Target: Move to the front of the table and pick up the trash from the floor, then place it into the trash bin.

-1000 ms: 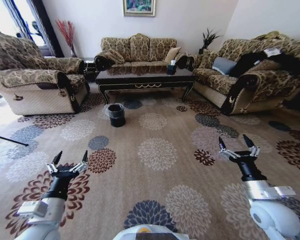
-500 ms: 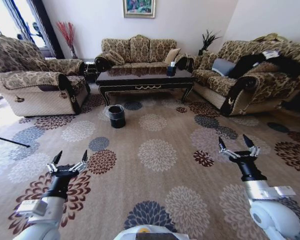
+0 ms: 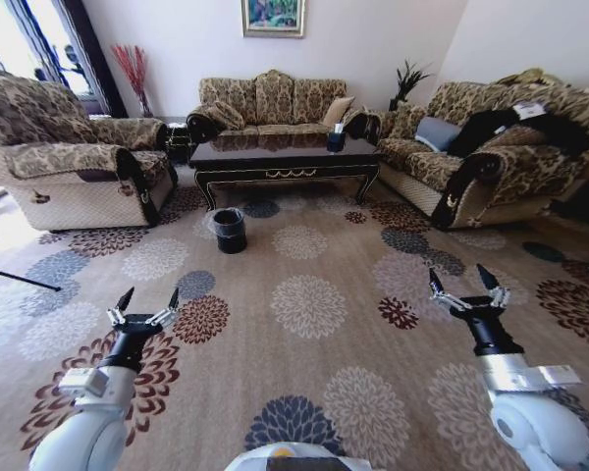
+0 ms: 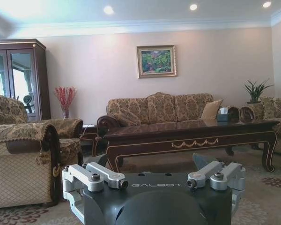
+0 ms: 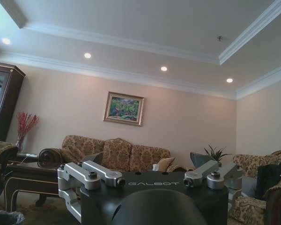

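Both tools spread, empty: left tool (image 3: 145,306), right tool (image 3: 468,284). Head view: trash bin (image 3: 229,230) before table (image 3: 285,155); trash perhaps hidden.

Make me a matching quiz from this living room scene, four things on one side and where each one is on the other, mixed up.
Things:
1. trash bin
2. table
3. left claw
4. framed picture

Places:
A. on the wall above the middle sofa
B. low at the robot's left, open over the carpet
C. on the carpet before the table's left end
D. between the sofas

Pairs: 1-C, 2-D, 3-B, 4-A
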